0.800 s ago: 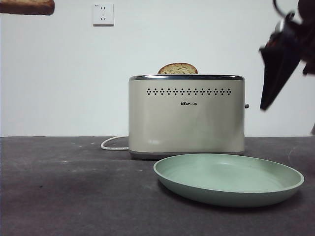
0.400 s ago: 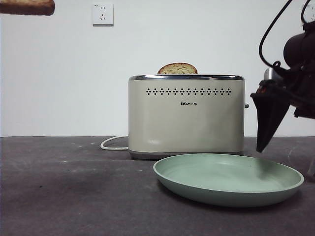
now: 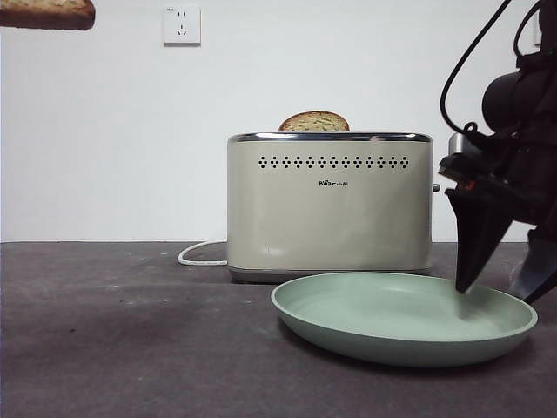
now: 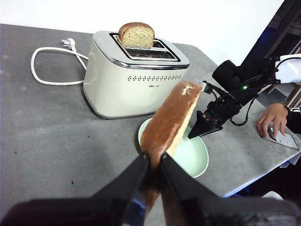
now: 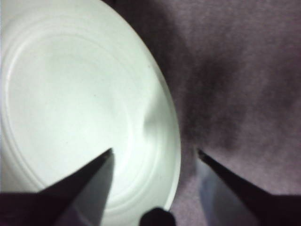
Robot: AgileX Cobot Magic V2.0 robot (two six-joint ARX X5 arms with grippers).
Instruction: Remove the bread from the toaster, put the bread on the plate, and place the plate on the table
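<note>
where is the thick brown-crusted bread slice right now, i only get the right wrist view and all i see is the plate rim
Observer: The thick brown-crusted bread slice is clamped in the left pincer, held high above the dark grey table.
Operator: is the toaster empty then
Observer: No, a narrower dome-topped slice stands in a slot of the boxy cream toaster.
Operator: how does my pincer sit on the plate
Observer: The right pincer is open, one jaw inside and one outside the rim of the round mint-green plate, on the side away from the bread.
</note>
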